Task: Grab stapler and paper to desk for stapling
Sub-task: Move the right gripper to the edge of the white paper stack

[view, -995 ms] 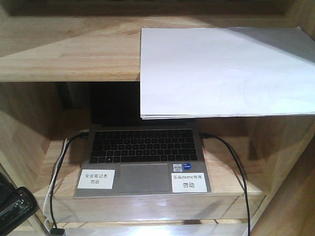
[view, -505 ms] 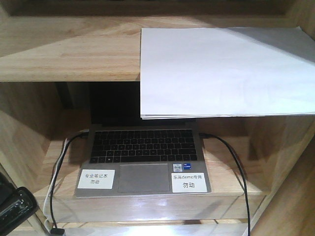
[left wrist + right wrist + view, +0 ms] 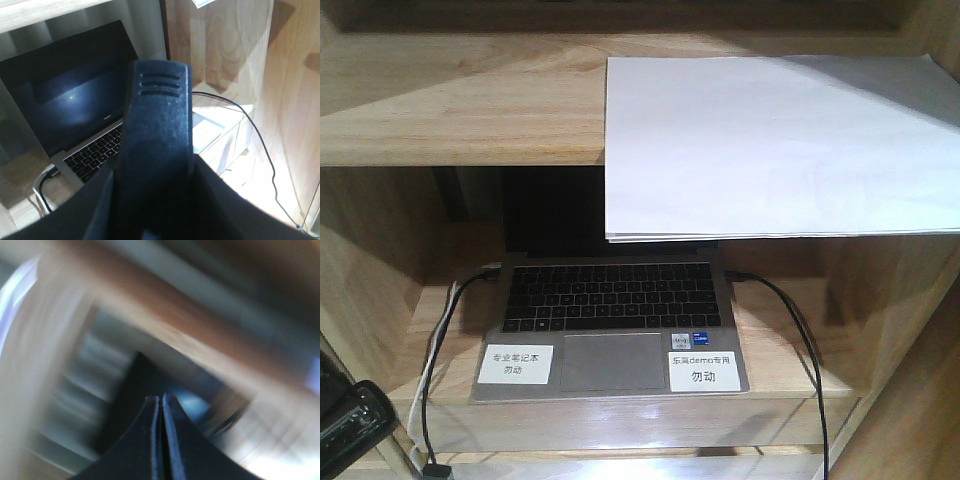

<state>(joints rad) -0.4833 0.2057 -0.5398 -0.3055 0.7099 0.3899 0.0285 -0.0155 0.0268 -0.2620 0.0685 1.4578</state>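
On the upper shelf (image 3: 460, 100) of a light wooden shelf unit lies the paper (image 3: 770, 140), a thin stack of white sheets on the right half of the board. Its near edge juts out past the shelf's front lip and hangs over the compartment below. In that compartment an open laptop (image 3: 610, 330) sits on the lower shelf (image 3: 780, 370), screen dark and keyboard facing out. Two small white labels with printed text are stuck on its palm rest, the left label (image 3: 515, 363) and the right label (image 3: 704, 371), either side of the touchpad. A black cable (image 3: 800, 330) runs from the laptop's right side down over the shelf edge, a second black cable (image 3: 445, 330) leaves its left side, and a white cable (image 3: 420, 410) hangs beside that one.

From the left wrist view, the left tool (image 3: 155, 220) is clamped on a black body with three short grooves near its top, which rises from between the tool's two dark sides and looks to be the stapler (image 3: 159, 145); no orange-red patch shows from this angle. It is held in front of the laptop's screen and keys.

From the right wrist view, the right tool (image 3: 161, 407) has its fingers pressed flat together with nothing between them. Everything behind it is smeared, so where it is cannot be told.
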